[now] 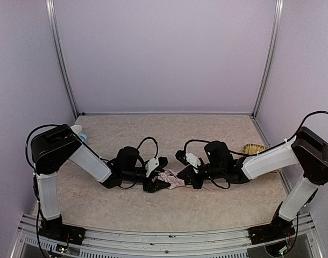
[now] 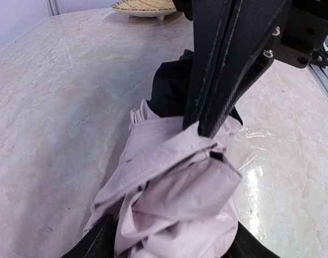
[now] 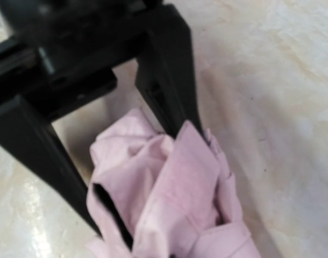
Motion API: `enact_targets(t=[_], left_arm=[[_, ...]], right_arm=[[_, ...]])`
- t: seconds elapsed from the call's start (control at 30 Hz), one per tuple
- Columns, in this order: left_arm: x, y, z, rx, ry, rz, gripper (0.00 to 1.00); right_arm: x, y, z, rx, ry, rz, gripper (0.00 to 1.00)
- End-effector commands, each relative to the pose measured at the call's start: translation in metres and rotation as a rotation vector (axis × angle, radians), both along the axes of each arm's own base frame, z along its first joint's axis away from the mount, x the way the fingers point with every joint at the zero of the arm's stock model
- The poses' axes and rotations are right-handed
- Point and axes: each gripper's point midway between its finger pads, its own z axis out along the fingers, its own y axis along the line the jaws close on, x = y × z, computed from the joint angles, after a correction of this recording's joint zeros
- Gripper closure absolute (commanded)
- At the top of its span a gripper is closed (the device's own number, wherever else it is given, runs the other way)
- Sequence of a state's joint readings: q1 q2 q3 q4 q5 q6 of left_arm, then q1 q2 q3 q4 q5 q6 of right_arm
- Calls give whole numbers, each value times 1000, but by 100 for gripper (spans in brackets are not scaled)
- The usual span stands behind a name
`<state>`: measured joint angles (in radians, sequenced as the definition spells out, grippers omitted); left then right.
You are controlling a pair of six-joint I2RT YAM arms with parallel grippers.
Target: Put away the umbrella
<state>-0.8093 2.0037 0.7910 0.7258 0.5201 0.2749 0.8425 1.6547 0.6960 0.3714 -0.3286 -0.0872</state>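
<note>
Umbrella (image 2: 169,199) is clamped by right pincer (image 2: 204,130) in left-wrist view; right-wrist view shows left pincer (image 3: 145,180) spread apart.

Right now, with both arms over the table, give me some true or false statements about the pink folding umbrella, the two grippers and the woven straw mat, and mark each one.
1. The right gripper pinches a fold of the pale pink fabric folding umbrella. True.
2. The left gripper is clamped shut. False: its jaws stand open, one on each side of the umbrella.
3. The woven straw mat lies by the left arm's base. False: it lies at the table's right edge, beside the right arm.
4. The umbrella lies on the marbled beige table between the two grippers. True.
</note>
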Motion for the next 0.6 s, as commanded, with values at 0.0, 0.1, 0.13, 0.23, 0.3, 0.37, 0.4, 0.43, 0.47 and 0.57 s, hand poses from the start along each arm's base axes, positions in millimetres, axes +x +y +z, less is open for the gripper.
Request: enact_targets(t=[0.0, 0.1, 0.13, 0.23, 0.3, 0.37, 0.4, 0.43, 0.47, 0.57], left_arm=[[4, 16, -1, 9, -52, 42, 38], [0, 13, 10, -31, -92, 16, 35], [-1, 11, 14, -44, -110, 7, 34], [-3, 8, 24, -70, -150, -21, 32], [-4, 7, 30, -80, -176, -37, 30], [-5, 6, 38, -94, -197, -50, 28], [-5, 5, 42, -102, -206, -56, 27], [-5, 5, 46, -110, -213, -60, 26], [-5, 4, 49, -116, -214, -63, 25], [0, -2, 35, -83, -172, -77, 17]], right_arm=[[-19, -16, -44, -134, 92, 21, 100], [-18, -14, -45, -136, 93, 29, 100], [-17, -13, -44, -135, 91, 29, 100], [-15, -12, -43, -135, 85, 24, 100], [-15, -12, -43, -136, 86, 24, 100], [-16, -13, -43, -136, 87, 22, 100], [-15, -13, -43, -136, 89, 20, 100], [-15, -13, -42, -135, 88, 18, 100], [-15, -12, -42, -133, 87, 17, 100], [-15, -11, -39, -119, 85, 19, 100]])
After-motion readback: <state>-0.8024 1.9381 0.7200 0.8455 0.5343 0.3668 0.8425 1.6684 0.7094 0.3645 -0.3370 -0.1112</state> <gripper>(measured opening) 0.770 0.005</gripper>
